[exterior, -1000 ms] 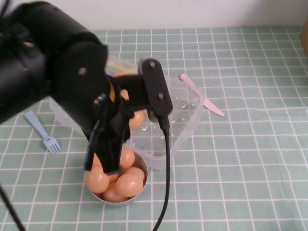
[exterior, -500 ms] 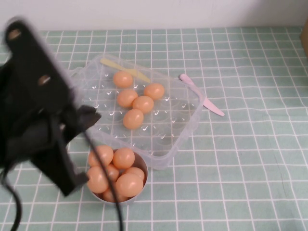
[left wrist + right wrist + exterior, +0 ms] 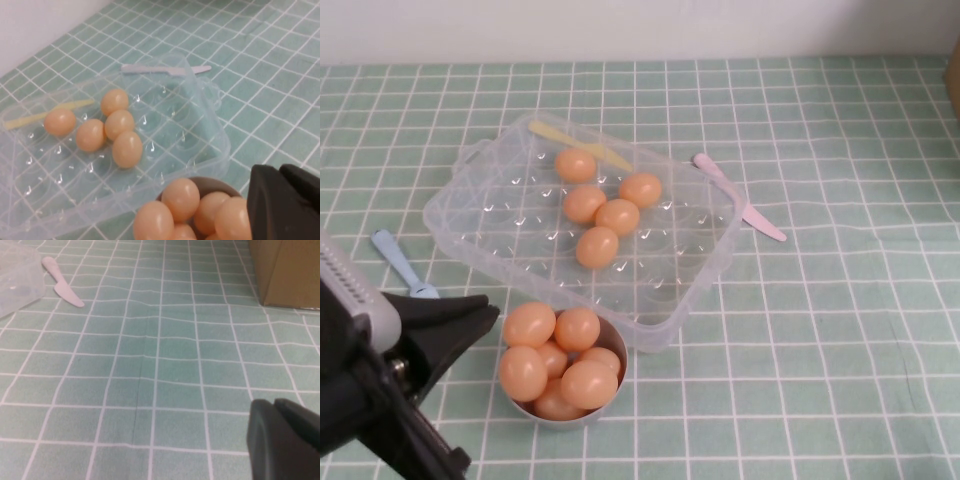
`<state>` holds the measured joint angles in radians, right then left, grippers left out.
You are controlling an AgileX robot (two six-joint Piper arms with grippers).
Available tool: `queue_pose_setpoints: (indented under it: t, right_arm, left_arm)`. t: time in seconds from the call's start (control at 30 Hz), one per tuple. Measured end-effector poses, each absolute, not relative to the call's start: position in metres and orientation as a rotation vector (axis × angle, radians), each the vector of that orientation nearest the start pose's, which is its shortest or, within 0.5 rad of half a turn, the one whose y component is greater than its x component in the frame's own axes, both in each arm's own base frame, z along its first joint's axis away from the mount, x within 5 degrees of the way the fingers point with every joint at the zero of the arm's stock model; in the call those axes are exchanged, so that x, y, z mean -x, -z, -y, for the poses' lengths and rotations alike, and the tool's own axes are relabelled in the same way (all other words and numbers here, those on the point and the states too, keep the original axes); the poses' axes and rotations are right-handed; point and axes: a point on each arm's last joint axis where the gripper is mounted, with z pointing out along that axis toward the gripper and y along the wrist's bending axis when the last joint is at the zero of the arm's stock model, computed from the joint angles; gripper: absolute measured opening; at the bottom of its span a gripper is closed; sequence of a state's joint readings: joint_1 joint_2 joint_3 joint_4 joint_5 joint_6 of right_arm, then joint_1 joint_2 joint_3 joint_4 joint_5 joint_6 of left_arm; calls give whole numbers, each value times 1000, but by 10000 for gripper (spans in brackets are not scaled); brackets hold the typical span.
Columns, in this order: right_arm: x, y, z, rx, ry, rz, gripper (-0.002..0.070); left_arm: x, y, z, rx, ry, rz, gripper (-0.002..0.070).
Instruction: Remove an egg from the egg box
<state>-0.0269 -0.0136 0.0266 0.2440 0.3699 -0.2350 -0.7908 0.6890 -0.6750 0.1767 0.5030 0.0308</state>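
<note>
From above, the left gripper (image 3: 440, 325) sits at the table's near-left edge beside the bowl (image 3: 612, 385) of eggs, holding nothing, while five eggs remain in the box (image 3: 705, 265); the gripper is withdrawing. The left wrist view shows the same box; its fingers are closed. In the right wrist view, the right gripper (image 3: 285, 440) hovers over bare cloth, apparently parked, fingers unreadable; the next step appears to be the left arm moving out of view.
</note>
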Motion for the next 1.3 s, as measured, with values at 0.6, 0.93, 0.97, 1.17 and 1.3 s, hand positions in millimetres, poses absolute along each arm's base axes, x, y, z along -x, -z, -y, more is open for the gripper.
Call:
queue_pose_setpoints:
  t: [0.6,0.93,0.97,1.17,1.3]
  right_arm:
    - [-53,-173,-7,42,-58,-1855,-17]
    - [-53,-173,-7,42,-58,-1855,-17]
    - [-53,-173,-7,42,-58,-1855,-17]
    - [-53,-173,-7,42,-58,-1855,-17]
    - [-53,-173,-7,42,-58,-1855,-17]
  left_arm:
    - [-93,-272,75,-617,439,-1452,-2]
    - [-77,-245,25,-299,169,-1398,-2]
    - [-74,-240,21,-270,139,-1391,-2]
    - [-62,-221,10,-177,41,-1360,-2]
    - [-56,-218,5,-127,-3,-1365,-2]
